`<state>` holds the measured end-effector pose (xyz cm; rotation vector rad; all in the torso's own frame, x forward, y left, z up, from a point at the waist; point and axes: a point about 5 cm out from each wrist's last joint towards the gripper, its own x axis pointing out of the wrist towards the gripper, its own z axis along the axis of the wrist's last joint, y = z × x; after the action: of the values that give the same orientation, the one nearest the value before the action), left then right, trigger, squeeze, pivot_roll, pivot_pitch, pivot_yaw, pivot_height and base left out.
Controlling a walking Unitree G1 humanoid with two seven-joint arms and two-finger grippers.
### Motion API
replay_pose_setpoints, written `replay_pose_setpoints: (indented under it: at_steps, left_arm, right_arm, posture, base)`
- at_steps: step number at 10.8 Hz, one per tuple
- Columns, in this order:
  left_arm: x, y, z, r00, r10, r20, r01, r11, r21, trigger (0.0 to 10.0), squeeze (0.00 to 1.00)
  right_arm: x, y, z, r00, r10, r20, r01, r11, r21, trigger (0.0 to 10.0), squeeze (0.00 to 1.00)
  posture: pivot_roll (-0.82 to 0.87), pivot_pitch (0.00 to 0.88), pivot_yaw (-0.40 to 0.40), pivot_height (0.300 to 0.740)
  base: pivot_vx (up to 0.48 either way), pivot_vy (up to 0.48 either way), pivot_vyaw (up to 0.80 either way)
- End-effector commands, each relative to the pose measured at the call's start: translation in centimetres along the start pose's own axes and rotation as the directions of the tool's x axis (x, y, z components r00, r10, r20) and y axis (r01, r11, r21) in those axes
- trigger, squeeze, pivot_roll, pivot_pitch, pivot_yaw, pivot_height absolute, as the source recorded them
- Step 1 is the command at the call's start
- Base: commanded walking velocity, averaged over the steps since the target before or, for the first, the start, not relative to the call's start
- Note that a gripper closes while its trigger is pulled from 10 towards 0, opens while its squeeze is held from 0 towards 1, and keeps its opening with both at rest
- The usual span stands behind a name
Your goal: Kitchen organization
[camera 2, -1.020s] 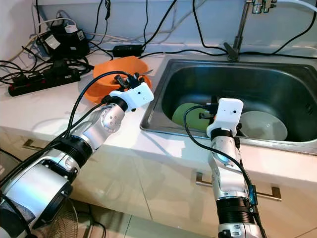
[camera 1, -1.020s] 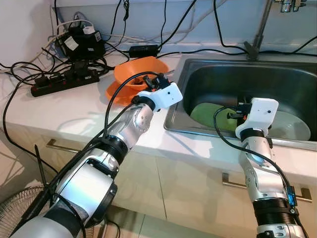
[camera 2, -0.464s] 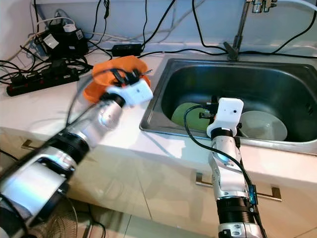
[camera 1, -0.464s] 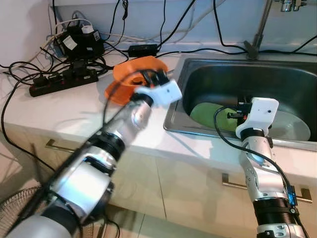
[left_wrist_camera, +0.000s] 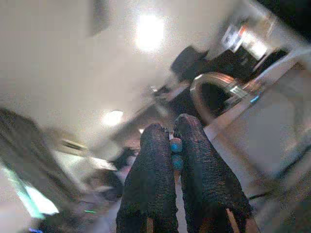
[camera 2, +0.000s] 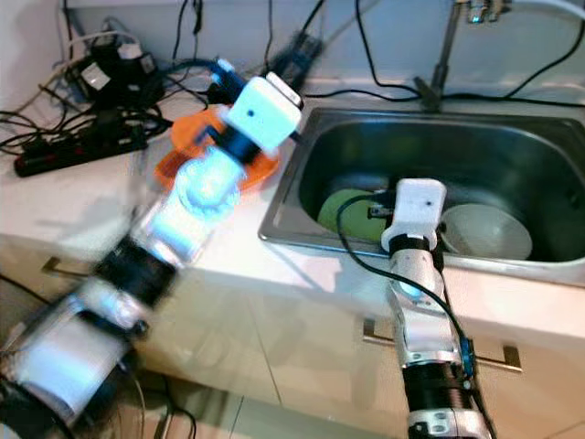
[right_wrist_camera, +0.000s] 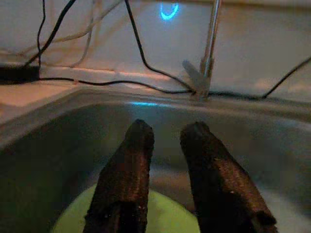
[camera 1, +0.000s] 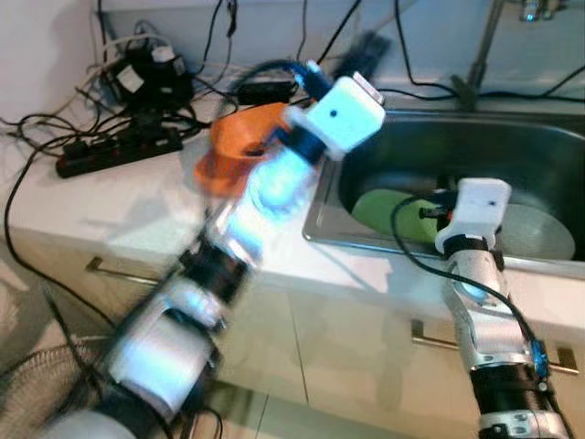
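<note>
Sink (camera 1: pixel 548 137) as landmark. Green plate (camera 1: pixel 388 212) lies flat on the sink floor at the end nearer the counter; a white bowl (camera 2: pixel 486 230) sits beside it toward the far end, the two looking close or touching (can't tell which). Right gripper (right_wrist_camera: pixel 165 167) hangs over the sink's front part, fingers a little parted with nothing between them — the green plate lies directly beneath and slightly ahead of the tips, the tap (right_wrist_camera: pixel 208 53) straight beyond. Left gripper (left_wrist_camera: pixel 176 145) is raised above the counter just outside the sink's counter-side rim, heavily blurred; its fingers are closed on something thin. An orange bowl (camera 2: pixel 187 151) rests on the counter under that arm, next to the sink's rim, cables and a power strip (camera 1: pixel 119 151) farther off. Judgement: the right arm is plainly nearer the sink dishes — reaching the plate calls for a short drop, and being flat it offers only its rim to pinch.
</note>
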<state>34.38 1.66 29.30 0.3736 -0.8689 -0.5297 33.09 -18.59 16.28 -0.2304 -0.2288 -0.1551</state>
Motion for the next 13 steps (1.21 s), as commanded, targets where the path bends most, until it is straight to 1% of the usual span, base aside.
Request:
replay_pose_setpoints:
  at_steps: [1,2,3,4,5,6,7,8,9,10,11,13]
  left_arm:
    - [-0.1,0.3,-0.3,0.999,-0.006,-0.035,0.001,0.987,-0.163,10.0,0.0]
    - [-0.4,-0.1,-0.2,0.999,-0.018,-0.033,0.007,0.956,-0.294,10.0,0.0]
    - [-1.0,-0.2,0.0,0.999,-0.026,-0.038,0.01,0.923,-0.385,10.0,0.0]
    - [-1.6,-0.4,-0.3,0.998,-0.031,-0.059,0.002,0.9,-0.435,10.0,0.0]
    - [-2.1,-0.9,-0.6,0.996,-0.043,-0.079,-0.005,0.847,-0.531,10.0,0.0]
    - [-2.6,-1.2,-0.7,0.993,-0.061,-0.098,-0.009,0.807,-0.591,10.0,0.0]
    - [-3.1,-1.4,-0.9,0.991,-0.075,-0.111,-0.011,0.781,-0.624,10.0,0.0]
    - [-3.9,-1.7,-1.0,0.986,-0.113,-0.122,-0.001,0.727,-0.687,10.0,0.0]
    - [-4.4,-2.0,-1.0,0.982,-0.153,-0.111,0.026,0.692,-0.721,10.0,0.0]
    - [-4.6,-2.1,-0.9,0.98,-0.172,-0.098,0.045,0.676,-0.735,10.0,0.0]
    - [-4.8,-2.4,-0.9,0.974,-0.198,-0.106,0.059,0.679,-0.732,10.0,0.0]
    - [-5.0,-2.8,-0.7,0.967,-0.23,-0.109,0.073,0.661,-0.747,10.0,0.0]
  right_arm:
    - [0.1,0.7,0.5,0.997,0.045,0.058,-0.035,0.987,-0.159,10.0,1.0]
    - [0.2,1.1,0.8,0.994,0.067,0.081,-0.044,0.965,-0.259,10.0,1.0]
    - [0.2,1.6,1.1,0.987,0.106,0.122,-0.051,0.922,-0.385,10.0,1.0]
    - [0.1,1.8,1.3,0.982,0.123,0.144,-0.049,0.899,-0.435,10.0,1.0]
    - [0.2,1.9,1.3,0.98,0.132,0.151,-0.045,0.877,-0.479,10.0,1.0]
    - [0.4,1.7,1.1,0.982,0.122,0.143,-0.035,0.865,-0.501,10.0,0.56]
    - [0.4,1.7,1.0,0.983,0.122,0.139,-0.034,0.858,-0.512,10.0,0.0]
    - [0.4,2.0,0.9,0.982,0.127,0.141,-0.034,0.851,-0.524,10.0,0.0]
    - [0.3,2.5,0.9,0.98,0.139,0.144,-0.045,0.852,-0.521,10.0,0.0]
    - [0.3,2.8,0.9,0.978,0.146,0.146,-0.051,0.854,-0.518,10.0,0.0]
    - [0.3,3.0,1.0,0.977,0.151,0.15,-0.053,0.854,-0.517,10.0,0.0]
    - [0.4,3.0,1.3,0.974,0.156,0.161,-0.051,0.854,-0.518,10.0,0.0]
  posture:
    - [0.02,0.018,0.127,0.74]
    - [0.02,0.015,0.127,0.74]
    - [0.02,0.01,0.123,0.74]
    - [0.02,0.005,0.121,0.74]
    - [0.02,0.0,0.12,0.74]
    - [0.02,0.0,0.118,0.74]
    - [0.02,0.0,0.119,0.74]
    - [0.02,0.0,0.124,0.74]
    - [0.02,0.0,0.125,0.74]
    - [0.01,0.0,0.13,0.74]
    - [0.01,0.0,0.132,0.74]
    - [0.01,0.0,0.134,0.74]
  base:
    - [0.0,0.0,0.0]
    - [0.0,0.0,0.0]
    - [0.0,0.0,0.0]
    - [0.0,0.0,0.0]
    - [0.0,0.0,0.0]
    - [0.0,0.0,0.0]
    - [0.0,0.0,0.0]
    - [0.0,0.0,0.0]
    - [0.0,0.0,0.0]
    - [0.0,0.0,0.0]
    - [0.0,0.0,0.0]
    - [0.0,0.0,0.0]
